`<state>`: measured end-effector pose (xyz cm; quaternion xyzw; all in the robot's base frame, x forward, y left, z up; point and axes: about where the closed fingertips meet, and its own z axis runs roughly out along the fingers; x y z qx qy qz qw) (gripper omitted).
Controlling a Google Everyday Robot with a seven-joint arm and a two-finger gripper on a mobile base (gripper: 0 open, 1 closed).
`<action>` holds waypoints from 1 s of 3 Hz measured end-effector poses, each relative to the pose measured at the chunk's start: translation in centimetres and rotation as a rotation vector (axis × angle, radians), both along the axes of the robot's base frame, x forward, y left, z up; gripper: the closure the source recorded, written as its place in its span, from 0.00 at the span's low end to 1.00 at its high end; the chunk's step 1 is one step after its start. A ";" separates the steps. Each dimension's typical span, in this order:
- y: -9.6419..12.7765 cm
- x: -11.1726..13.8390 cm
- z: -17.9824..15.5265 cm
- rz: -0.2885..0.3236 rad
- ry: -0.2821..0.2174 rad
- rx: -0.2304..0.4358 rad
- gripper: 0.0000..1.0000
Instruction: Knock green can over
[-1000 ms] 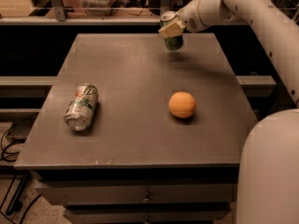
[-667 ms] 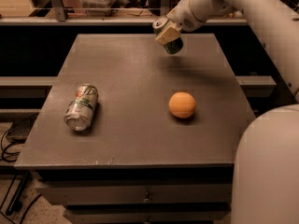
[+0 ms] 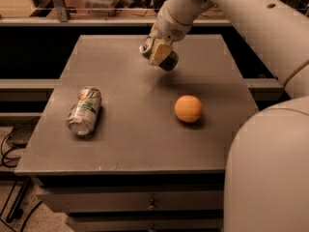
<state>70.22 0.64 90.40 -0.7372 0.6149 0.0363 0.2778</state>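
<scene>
Grey table fills the middle of the view, with drawers under its near edge. Over the far middle of the table hangs the gripper, at the end of a big white arm that comes in from the right. The gripper is opening around the green can, with one pale finger across the can's side. The green can is tipped a lot, with its silver top pointing left and up. It looks to be just off the table, but it is hard to be sure that its bottom edge is not touching.

A silver and white can lies on its side near the left edge. An orange sits right of the middle, nearer than the green can and well apart from it.

The job is to get the green can lying flat. To do this well, the gripper should tip the can more to the left, bring it low to the table, and then let go gently so it does not bounce. The can is round and will likely roll, so it is best laid down away from the far edge and away from the orange.
</scene>
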 end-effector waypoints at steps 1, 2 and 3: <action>2.5 -2.5 -1.0 0.041 0.051 -0.054 0.14; 2.6 -2.6 -1.3 0.042 0.056 -0.055 0.00; 2.6 -2.6 -1.3 0.042 0.056 -0.055 0.00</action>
